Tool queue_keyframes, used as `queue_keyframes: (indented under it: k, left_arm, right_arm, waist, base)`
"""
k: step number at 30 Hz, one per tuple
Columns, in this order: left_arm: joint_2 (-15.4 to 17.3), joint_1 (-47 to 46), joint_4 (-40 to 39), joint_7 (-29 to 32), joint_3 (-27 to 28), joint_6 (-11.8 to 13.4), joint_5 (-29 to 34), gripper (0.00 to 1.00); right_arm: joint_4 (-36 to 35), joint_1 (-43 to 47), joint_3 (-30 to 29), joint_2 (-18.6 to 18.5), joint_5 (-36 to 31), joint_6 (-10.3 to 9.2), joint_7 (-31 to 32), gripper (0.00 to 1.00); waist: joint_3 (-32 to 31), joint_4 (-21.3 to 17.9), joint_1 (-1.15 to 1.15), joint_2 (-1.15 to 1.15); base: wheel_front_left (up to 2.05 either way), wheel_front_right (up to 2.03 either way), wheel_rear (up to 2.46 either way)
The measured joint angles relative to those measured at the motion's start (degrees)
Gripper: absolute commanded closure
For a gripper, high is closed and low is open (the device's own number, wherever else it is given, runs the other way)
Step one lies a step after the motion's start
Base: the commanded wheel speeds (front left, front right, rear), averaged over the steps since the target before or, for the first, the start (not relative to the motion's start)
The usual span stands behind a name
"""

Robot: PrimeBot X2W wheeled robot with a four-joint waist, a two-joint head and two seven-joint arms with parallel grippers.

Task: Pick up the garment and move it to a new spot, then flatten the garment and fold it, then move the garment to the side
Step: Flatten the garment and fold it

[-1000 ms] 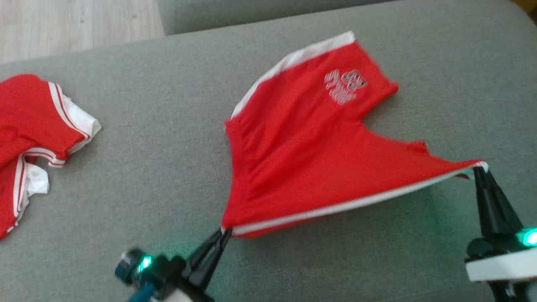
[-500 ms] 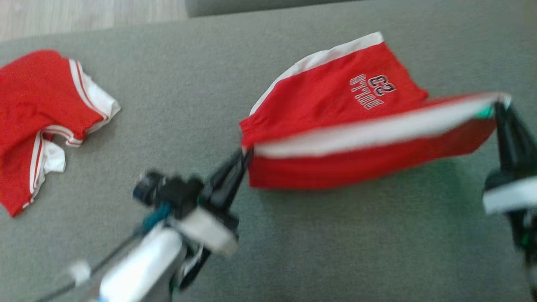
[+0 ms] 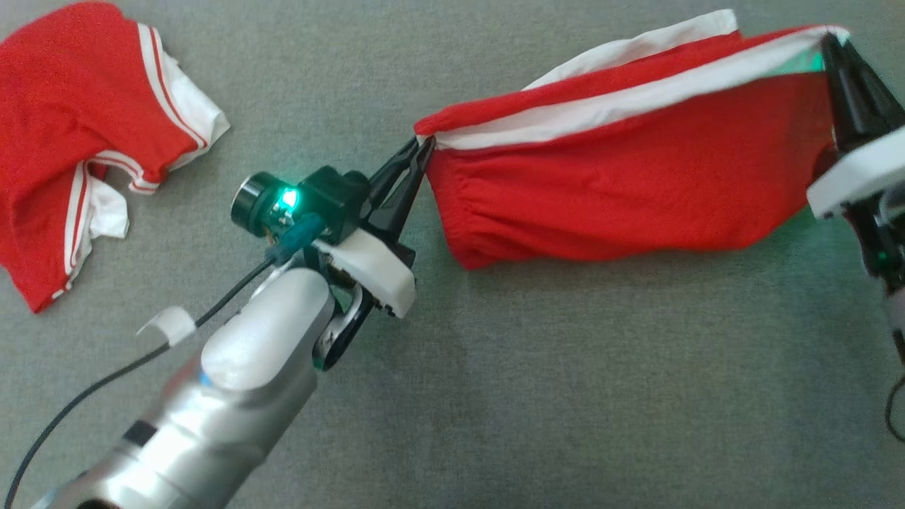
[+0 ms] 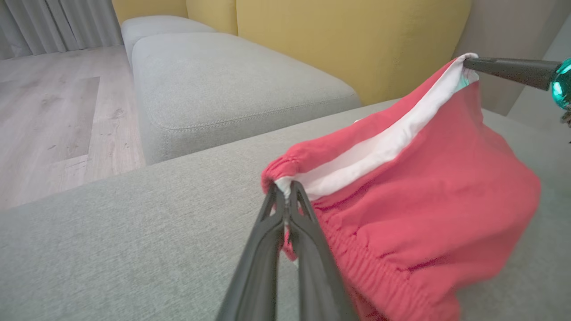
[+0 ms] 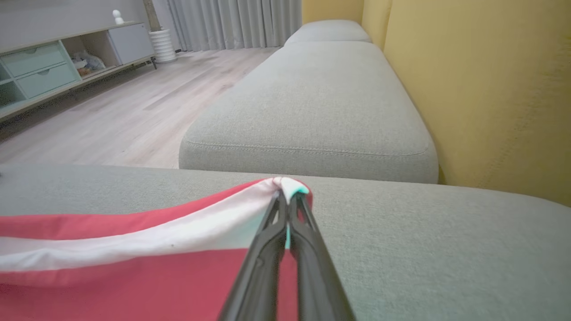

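Garment (image 3: 622, 191) strung left to right. Left end effector (image 3: 421, 143) clamped on one corner, right end effector (image 3: 828, 41) clamped on the other.

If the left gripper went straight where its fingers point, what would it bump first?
The red shorts it pinches; the left gripper would push into that cloth. Beyond, probably the grey cushion.

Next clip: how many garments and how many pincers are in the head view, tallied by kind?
Garments: 2, the shorts and a crumpled garment
Pincers: 2, the left pincer and the right pincer, each shut on a corner of the shorts
Total: 4
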Motion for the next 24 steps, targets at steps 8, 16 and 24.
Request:
queue_keyframes:
  k: [8,16,24]
  left_arm:
    - [-2.27,-2.74,8.51,-2.46,-0.96,-0.57,1.71,0.71]
    - [-4.37,-2.61,11.27,-7.26,0.59,1.21,2.72,0.00]
    - [-3.55,14.93,-4.98,-7.38,11.48,8.79,9.44,0.00]
  right_arm:
    - [13.48,-8.26,7.99,0.47,-1.58,0.00,-5.44,1.00]
    - [20.85,-10.14,9.96,2.59,0.66,0.00,-10.87,0.00]
    - [27.26,-5.82,12.21,2.56,6.03,0.00,-11.01,0.00]
  waist:
    - [1.43,1.38,-0.01,0.00]
    - [-0.58,2.16,-0.02,0.00]
    - [-4.32,2.73,-0.03,0.00]
  base:
    - [0.00,0.00,0.00]
    - [0.00,0.00,0.00]
    - [0.00,0.00,0.00]
